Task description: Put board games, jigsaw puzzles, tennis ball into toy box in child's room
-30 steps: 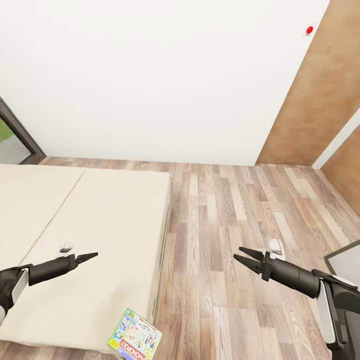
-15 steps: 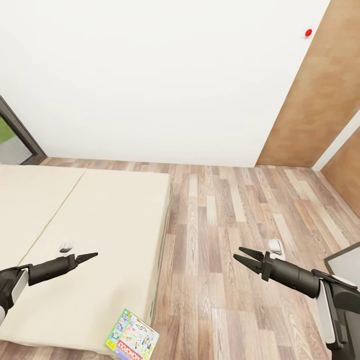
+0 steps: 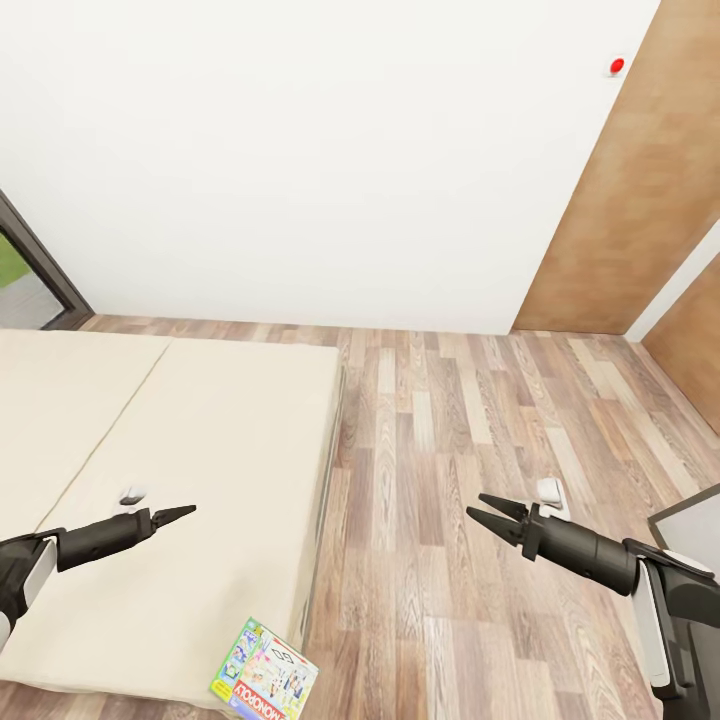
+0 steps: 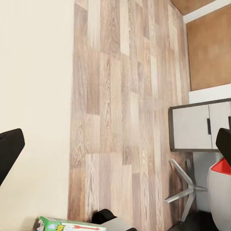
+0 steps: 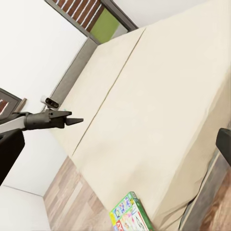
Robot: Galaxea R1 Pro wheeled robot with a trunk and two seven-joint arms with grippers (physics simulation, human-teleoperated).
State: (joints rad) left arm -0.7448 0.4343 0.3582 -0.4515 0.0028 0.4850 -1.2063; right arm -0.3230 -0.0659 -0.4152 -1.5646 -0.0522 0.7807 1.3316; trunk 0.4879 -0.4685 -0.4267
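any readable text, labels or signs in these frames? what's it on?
"MONOPOLY": on the red strip along the near edge of the board game box lying at the corner of the bed, upside down in the head view.
Other print on that box lid: too small to read.
Red round mark high on the wall: no legible text.

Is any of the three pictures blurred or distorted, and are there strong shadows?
Head view: sharp, even light, no strong shadows; wall edges lean, a wide-angle effect. Left wrist view: the floor is sharp, the fingers slightly soft. Right wrist view: the bed is evenly lit, without glare.
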